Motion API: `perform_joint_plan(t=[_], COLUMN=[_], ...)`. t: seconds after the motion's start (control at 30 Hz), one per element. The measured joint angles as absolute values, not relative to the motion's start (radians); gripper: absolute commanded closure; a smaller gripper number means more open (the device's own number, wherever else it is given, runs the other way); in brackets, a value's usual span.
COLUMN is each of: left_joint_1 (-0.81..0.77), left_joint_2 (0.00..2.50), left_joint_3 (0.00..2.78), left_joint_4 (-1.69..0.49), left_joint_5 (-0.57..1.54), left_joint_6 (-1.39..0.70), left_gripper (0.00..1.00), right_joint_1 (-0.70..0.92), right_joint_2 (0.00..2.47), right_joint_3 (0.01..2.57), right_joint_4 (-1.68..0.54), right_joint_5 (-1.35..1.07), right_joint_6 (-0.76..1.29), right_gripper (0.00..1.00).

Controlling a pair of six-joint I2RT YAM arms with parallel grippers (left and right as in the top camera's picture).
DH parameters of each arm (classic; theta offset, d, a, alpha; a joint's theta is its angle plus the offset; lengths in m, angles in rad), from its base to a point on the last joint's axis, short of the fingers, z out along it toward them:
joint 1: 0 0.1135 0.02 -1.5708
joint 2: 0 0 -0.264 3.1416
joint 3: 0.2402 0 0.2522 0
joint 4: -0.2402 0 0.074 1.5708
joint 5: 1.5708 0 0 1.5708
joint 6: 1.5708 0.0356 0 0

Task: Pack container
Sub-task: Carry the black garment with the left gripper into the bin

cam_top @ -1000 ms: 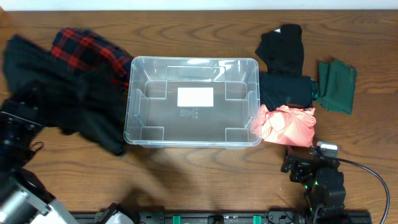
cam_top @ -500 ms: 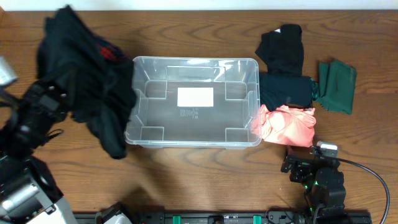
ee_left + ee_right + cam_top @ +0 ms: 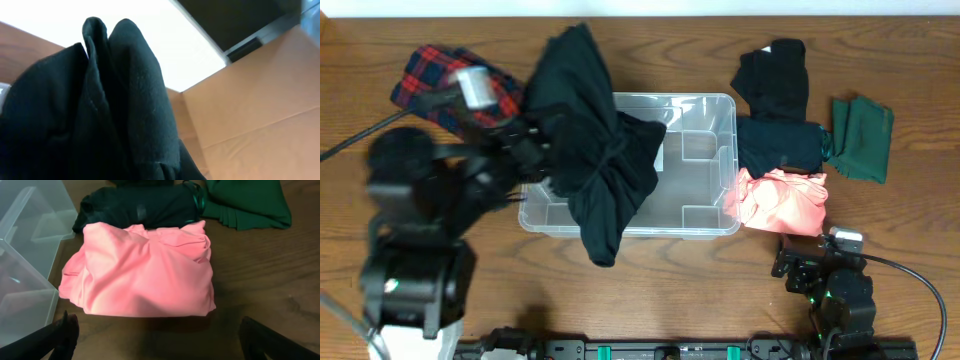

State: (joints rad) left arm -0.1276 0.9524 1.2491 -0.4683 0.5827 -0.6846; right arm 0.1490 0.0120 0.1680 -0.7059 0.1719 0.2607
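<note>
Left pincer clamped on black garment | carried it from left of tabletop to over container | release probably next | right pincer apart, idle.

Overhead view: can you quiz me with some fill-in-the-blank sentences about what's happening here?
The left gripper dangles a ____ garment over the clear container.
The folded cloth nearest the right gripper is ____.
That gripper is wide ____, holding nothing.
Missing words: black; pink; open.
</note>
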Motion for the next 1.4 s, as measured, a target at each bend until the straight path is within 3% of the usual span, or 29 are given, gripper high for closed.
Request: perform_joint_plan(t=[0.23,0.67,1.4], left_joint_1=[-0.403,-0.609,-0.646], left_joint_2=[1.185,1.431,1.44], left_joint_3=[1.232,1.229,1.239], left_joint_4=[-0.303,-0.228,-0.882], left_joint_5=[0.295,0.052,-0.216], left_joint_6=[-0.68,-0.722,-0.685], left_gripper=[0.94,0.94,0.93], right_joint_1=[0.149,0.149,0.149], right_joint_2=[0.012,0.012,0.012], right_joint_3=[0.168,0.168,0.168], right_joint_4=[-0.706,-0.706,-0.706], right_joint_5=[0.172,0.172,0.172], right_joint_6=[0.261,0.261,0.261], right_gripper=[0.01,0.01,0.01])
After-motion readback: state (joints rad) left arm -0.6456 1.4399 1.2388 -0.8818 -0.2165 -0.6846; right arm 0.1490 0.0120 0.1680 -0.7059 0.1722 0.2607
